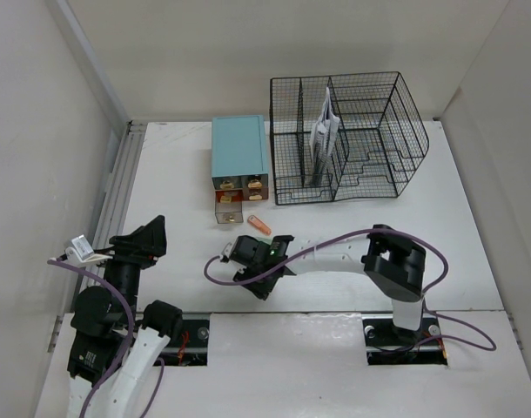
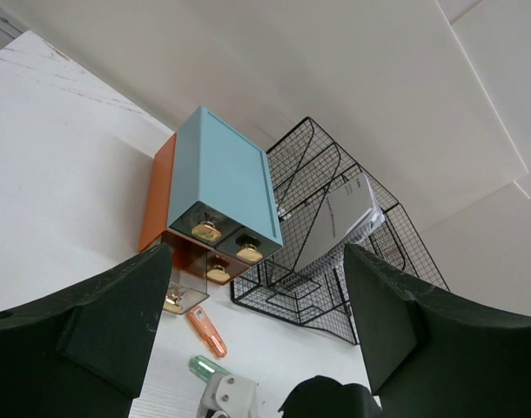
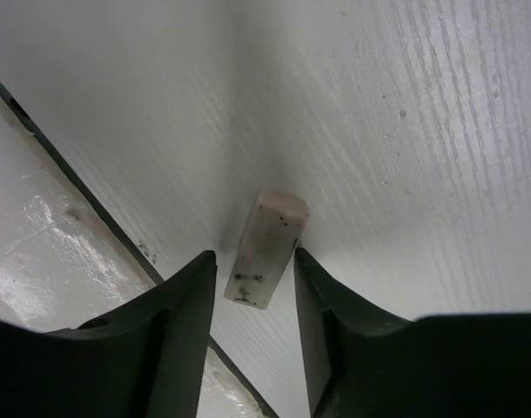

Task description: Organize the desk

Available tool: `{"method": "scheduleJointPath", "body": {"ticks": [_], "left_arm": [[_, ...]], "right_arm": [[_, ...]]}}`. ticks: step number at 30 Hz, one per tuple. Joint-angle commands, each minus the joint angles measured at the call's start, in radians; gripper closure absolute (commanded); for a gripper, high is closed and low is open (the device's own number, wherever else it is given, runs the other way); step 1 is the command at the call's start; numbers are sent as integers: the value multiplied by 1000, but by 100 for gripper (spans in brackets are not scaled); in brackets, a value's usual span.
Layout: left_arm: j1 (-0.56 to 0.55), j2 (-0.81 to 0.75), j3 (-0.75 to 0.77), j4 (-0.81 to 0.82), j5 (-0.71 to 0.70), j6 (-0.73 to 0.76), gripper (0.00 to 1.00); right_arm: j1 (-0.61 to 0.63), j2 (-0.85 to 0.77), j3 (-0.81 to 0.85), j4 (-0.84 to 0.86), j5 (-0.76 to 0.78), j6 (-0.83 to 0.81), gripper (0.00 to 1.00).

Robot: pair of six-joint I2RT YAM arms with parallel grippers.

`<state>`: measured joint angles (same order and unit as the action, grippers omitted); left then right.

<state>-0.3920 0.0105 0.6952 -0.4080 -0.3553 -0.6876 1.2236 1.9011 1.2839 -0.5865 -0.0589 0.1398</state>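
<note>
We note right claw [image 3: 253,255] narrow, not yet gripping, astride white block [image 3: 267,233] lying on counter [image 3: 405,131]; block long axis parallel to fingers [image 3: 178,331]. Left claw [image 1: 154,228] wide, well apart; right arm nearer.

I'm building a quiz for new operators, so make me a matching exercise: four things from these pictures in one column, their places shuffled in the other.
Things: 1 white block; 2 orange pen; 3 folded papers; 4 teal-topped drawer box.
Places: A standing in the wire rack; B between the fingers of the right gripper; C directly left of the rack; D on the desk before the drawers.
Pairs: 1-B, 2-D, 3-A, 4-C.
</note>
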Motion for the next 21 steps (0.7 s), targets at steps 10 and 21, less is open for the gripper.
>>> {"method": "scheduleJointPath", "body": {"ticks": [10, 21], "left_arm": [[-5, -103, -3, 41, -2, 20, 23], [-5, -103, -3, 41, -2, 29, 23]], "right_arm": [[8, 70, 60, 11, 83, 18, 62], [27, 130, 92, -18, 194, 0, 83]]}}
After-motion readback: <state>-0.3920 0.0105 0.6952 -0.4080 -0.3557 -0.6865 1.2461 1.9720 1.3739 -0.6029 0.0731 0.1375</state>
